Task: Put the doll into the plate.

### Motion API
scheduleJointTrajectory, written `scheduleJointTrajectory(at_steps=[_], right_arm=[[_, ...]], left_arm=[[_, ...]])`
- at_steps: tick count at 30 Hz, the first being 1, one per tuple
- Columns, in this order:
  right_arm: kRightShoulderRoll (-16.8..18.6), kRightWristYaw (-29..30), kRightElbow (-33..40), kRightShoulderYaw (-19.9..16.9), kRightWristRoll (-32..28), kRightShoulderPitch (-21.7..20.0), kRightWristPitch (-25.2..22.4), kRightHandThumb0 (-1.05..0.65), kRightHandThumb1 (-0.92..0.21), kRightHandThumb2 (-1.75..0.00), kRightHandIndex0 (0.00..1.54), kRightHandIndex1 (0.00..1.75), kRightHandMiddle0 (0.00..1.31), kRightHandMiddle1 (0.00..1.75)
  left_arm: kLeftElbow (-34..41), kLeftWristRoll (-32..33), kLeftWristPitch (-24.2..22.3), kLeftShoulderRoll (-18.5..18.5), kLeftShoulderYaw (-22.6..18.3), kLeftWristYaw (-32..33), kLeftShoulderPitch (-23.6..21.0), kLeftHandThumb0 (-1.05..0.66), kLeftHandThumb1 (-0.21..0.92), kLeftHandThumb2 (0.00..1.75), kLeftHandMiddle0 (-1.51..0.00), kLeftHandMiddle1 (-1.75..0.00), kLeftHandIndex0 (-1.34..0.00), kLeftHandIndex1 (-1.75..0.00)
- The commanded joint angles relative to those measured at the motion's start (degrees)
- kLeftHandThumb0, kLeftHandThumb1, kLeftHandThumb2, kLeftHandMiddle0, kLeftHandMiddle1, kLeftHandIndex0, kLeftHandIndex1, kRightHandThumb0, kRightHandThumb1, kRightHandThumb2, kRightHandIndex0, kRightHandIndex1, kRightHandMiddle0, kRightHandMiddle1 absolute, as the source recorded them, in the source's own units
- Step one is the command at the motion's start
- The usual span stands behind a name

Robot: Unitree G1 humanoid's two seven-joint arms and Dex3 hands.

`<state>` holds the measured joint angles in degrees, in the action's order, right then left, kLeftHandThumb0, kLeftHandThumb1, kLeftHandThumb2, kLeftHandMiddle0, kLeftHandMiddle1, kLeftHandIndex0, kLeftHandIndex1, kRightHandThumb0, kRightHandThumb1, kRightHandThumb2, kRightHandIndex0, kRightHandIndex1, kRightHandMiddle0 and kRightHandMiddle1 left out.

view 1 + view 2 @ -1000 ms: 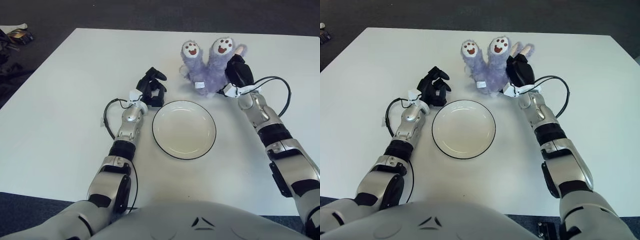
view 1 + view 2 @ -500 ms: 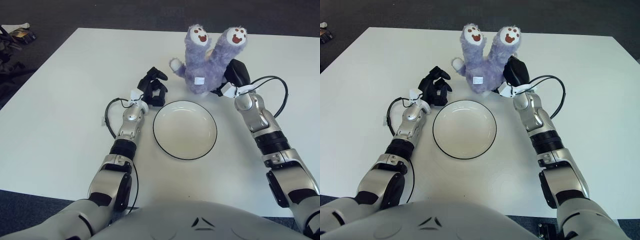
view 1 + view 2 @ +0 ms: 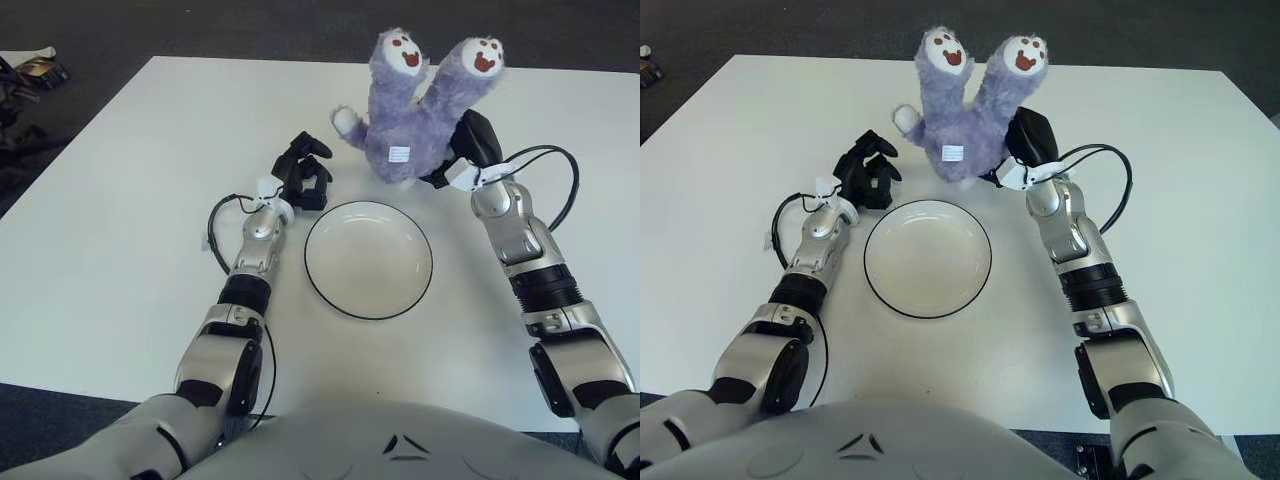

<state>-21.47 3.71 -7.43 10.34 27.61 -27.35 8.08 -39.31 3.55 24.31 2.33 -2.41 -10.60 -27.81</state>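
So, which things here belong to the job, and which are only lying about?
Part of the job:
- purple doll, held up by the right hand beyond the plate
- plate, still holding nothing

Not part of the job:
- left hand, idle, showing left of the plate
- dark clutter off the table's far left corner

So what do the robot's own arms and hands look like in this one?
Both arms are silver-grey metal segments with black joint bands. The left hand and right hand are black, each with a white wrist piece. A black cable loops beside the left forearm, and another arcs off the right wrist.
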Motion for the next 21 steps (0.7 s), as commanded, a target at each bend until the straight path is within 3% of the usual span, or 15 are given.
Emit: scheduleJointTrajectory(at_steps=[1, 10, 21], right_arm=[[0.83, -0.93, 3.36, -0.76, -0.63, 1.15, -1.01, 0.55, -0.13, -1.54, 0.76, 1.75, 1.03, 1.75], [1.75, -2.5, 6.15, -0.72, -0.88, 1.8, -0.64, 0.55, -0.13, -1.54, 0.76, 1.75, 1.02, 1.75], [3.29, -5.73, 13.55, -0.07, 0.15, 3.98, -3.97, 0.54, -0.14, -1.53, 0.76, 1.75, 0.97, 1.75]], left_arm=[[-2.36, 0.43, 0.13, -0.1, -1.07, 1.55, 2.83, -0.01, 0.3, 1.34, -0.51, -1.75, -0.5, -1.74], [-1.42, -1.23, -2.96, -2.23, -1.77, 4.95, -0.39, -0.01, 0.32, 1.33, -0.5, -1.75, -0.49, -1.74], [-4.48, -2.23, -4.62, -3.6, -2.73, 9.39, -5.13, -0.01, 0.34, 1.3, -0.48, -1.75, -0.47, -1.74]])
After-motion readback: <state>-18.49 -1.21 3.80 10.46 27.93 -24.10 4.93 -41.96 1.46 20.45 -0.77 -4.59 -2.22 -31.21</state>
